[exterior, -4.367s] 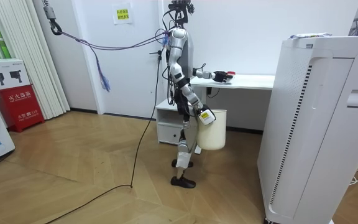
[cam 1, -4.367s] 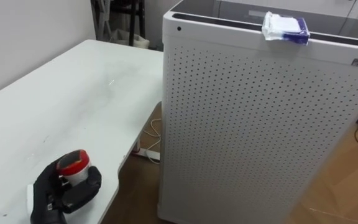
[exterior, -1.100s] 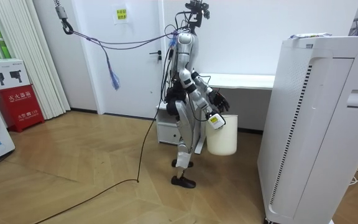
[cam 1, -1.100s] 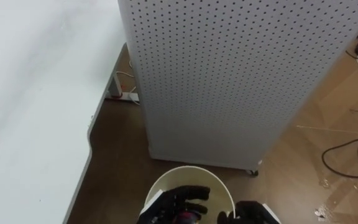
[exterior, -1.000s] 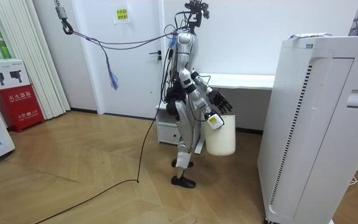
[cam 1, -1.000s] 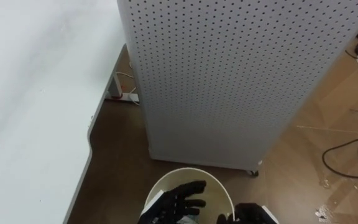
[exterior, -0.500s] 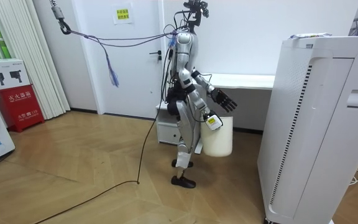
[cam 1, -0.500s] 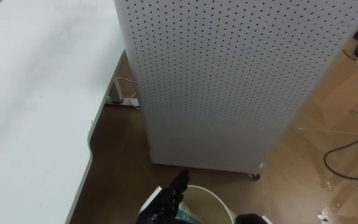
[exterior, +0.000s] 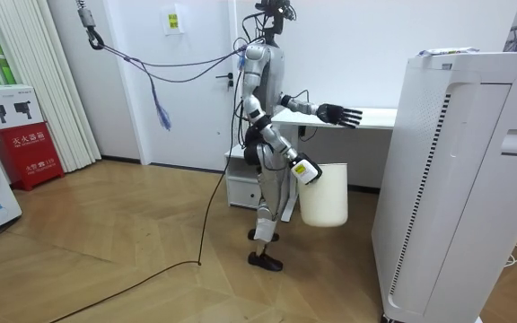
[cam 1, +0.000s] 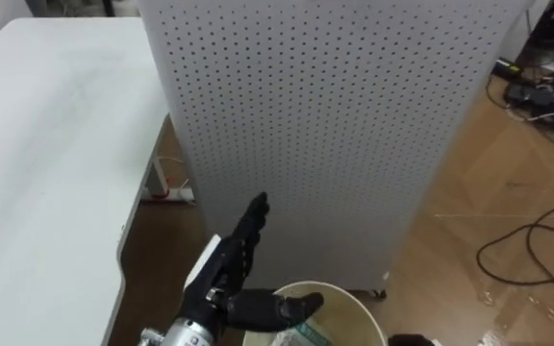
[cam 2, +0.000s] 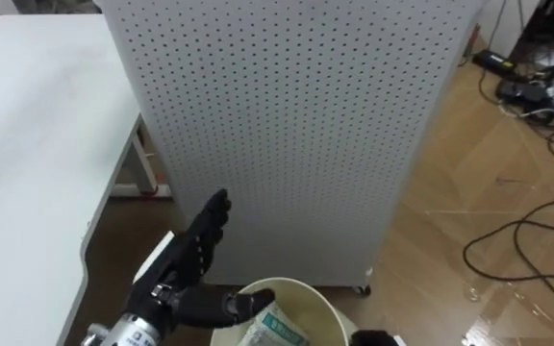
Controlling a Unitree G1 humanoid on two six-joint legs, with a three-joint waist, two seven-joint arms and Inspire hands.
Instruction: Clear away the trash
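Note:
My left hand (cam 1: 234, 264) is stretched forward, open and holding nothing, well above a white bucket (cam 1: 351, 294). In the room view that hand (exterior: 337, 114) reaches out level with the table top. A white packet with green printing lies inside the bucket. My right hand (exterior: 300, 168) hangs low at my side, shut on the bucket's (exterior: 326, 197) rim. A blue-and-white packet (exterior: 442, 52) lies on top of the tall cabinet.
I stand between a white table (cam 1: 37, 163) on my left and a tall white perforated cabinet (cam 1: 335, 125) straight ahead. Dark cables (cam 1: 537, 240) lie on the wooden floor to the right. A power strip (cam 1: 166, 192) sits on the floor to the right.
My left hand, which held a red-lidded cup over the table, dipped into the bucket, came out with nothing in it and has risen forward. The bucket swung slightly.

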